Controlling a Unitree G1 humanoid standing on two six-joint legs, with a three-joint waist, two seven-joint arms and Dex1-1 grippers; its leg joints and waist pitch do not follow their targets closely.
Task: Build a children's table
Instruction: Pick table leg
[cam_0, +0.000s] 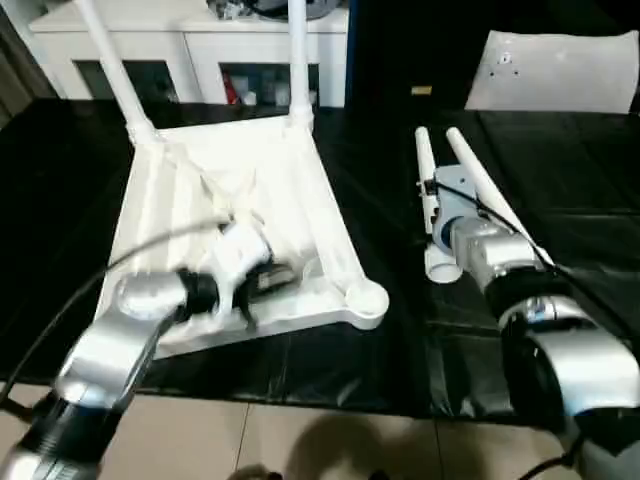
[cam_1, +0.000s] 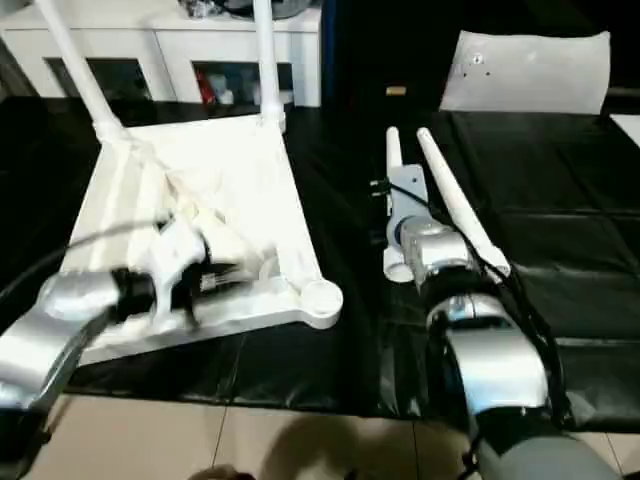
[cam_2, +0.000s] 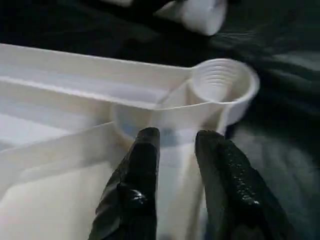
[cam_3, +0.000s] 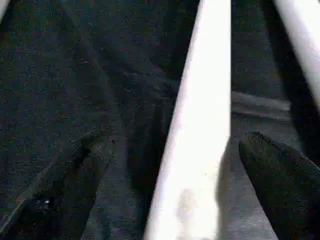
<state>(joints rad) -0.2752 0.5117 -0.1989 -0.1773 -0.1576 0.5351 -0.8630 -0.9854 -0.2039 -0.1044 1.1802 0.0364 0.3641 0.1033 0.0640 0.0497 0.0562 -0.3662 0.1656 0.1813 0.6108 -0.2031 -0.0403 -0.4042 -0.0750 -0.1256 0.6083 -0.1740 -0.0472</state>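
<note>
The children's table lies upside down on the black work table, its white ribbed underside (cam_0: 280, 170) facing up. Two legs (cam_0: 110, 60) (cam_0: 297, 60) stand upright in its far corners. The near right socket (cam_0: 367, 298) is empty. My left gripper (cam_2: 177, 137) hovers over the ribs just beside that socket, its fingers (cam_2: 142, 160) a little apart and holding nothing. Two loose legs (cam_0: 425, 170) (cam_0: 485, 185) lie side by side on the right. My right gripper (cam_3: 175, 142) is open and straddles one loose leg (cam_3: 205, 100) without touching it; the other leg (cam_3: 300, 30) lies beside it.
A white glass-door cabinet (cam_0: 200, 50) stands behind the table. At the back right rests a white panel (cam_0: 560, 70). The black cover (cam_0: 570, 220) is wrinkled around the loose legs. Tiled floor (cam_0: 300, 440) begins at the table's front edge.
</note>
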